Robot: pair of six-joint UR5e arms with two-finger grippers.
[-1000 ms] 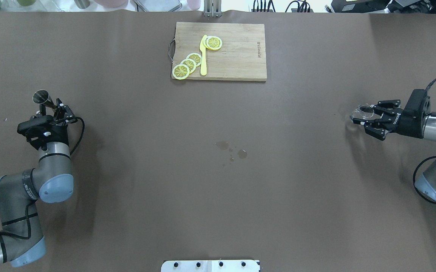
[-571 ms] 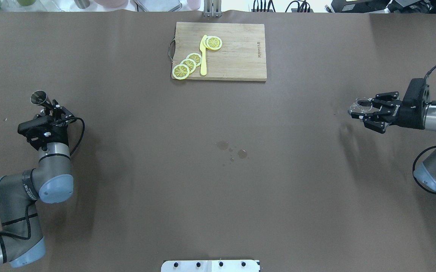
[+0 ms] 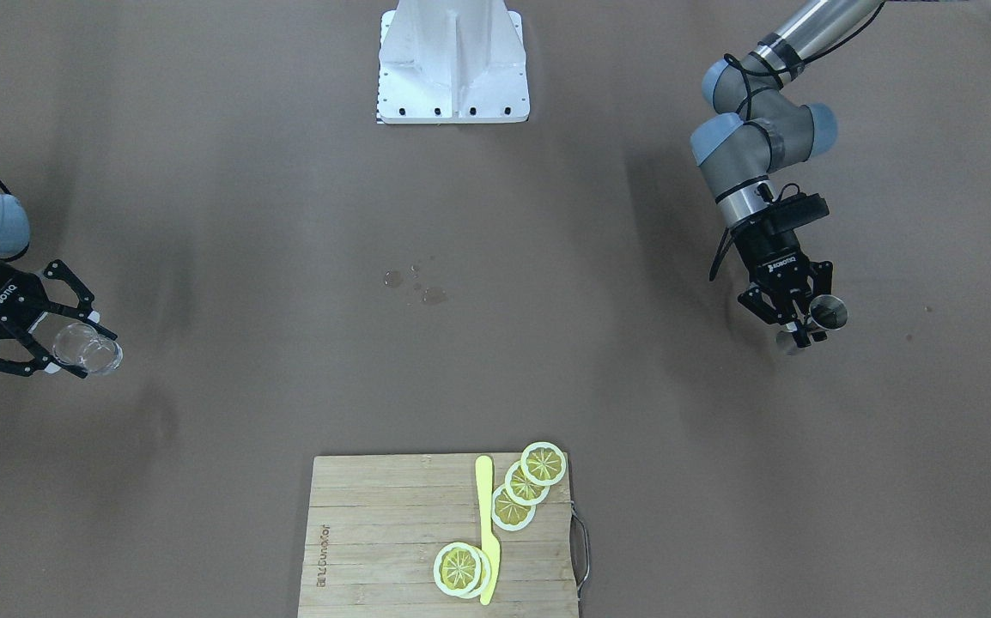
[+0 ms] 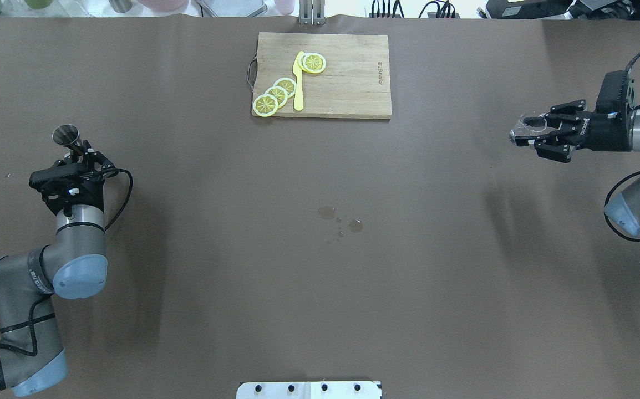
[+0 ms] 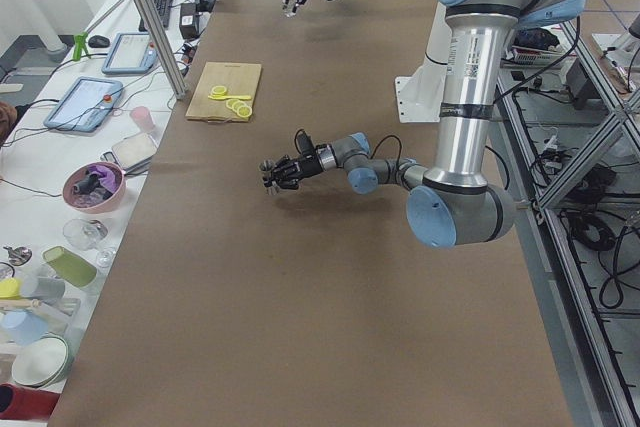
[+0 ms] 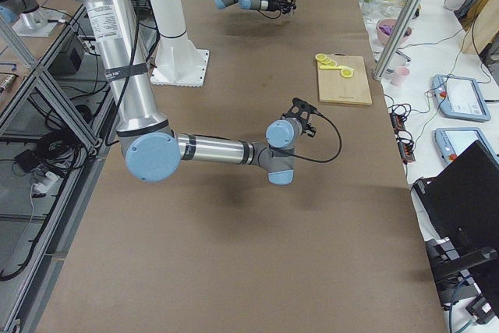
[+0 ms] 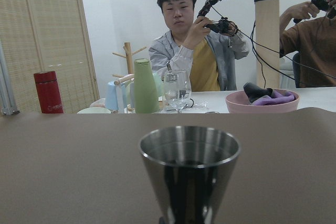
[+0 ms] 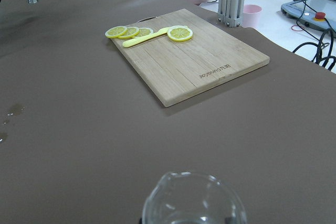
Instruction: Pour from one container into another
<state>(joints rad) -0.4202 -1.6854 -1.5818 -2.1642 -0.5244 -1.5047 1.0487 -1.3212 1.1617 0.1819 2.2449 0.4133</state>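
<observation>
A steel jigger (image 4: 67, 136) (image 3: 823, 314) (image 7: 189, 169) stands upright above the table at its left end, with my left gripper (image 4: 82, 157) (image 3: 796, 316) shut on its lower part. At the right end my right gripper (image 4: 536, 137) (image 3: 62, 343) is shut on a small clear glass cup (image 4: 529, 126) (image 3: 88, 350) (image 8: 193, 200), held well above the cloth with its mouth up. The two containers are far apart, a whole table width between them.
A wooden cutting board (image 4: 353, 83) (image 3: 375, 549) (image 8: 210, 64) lies at the table's far middle with several lemon slices (image 4: 277, 94) and a yellow knife (image 4: 298, 83). A few liquid drops (image 4: 339, 219) spot the cloth at mid-table. The robot's white base (image 3: 452, 64) is on the near side.
My right gripper has lifted and carried the glass cup toward the far side of the table. The left gripper with the jigger has shifted slightly forward.
</observation>
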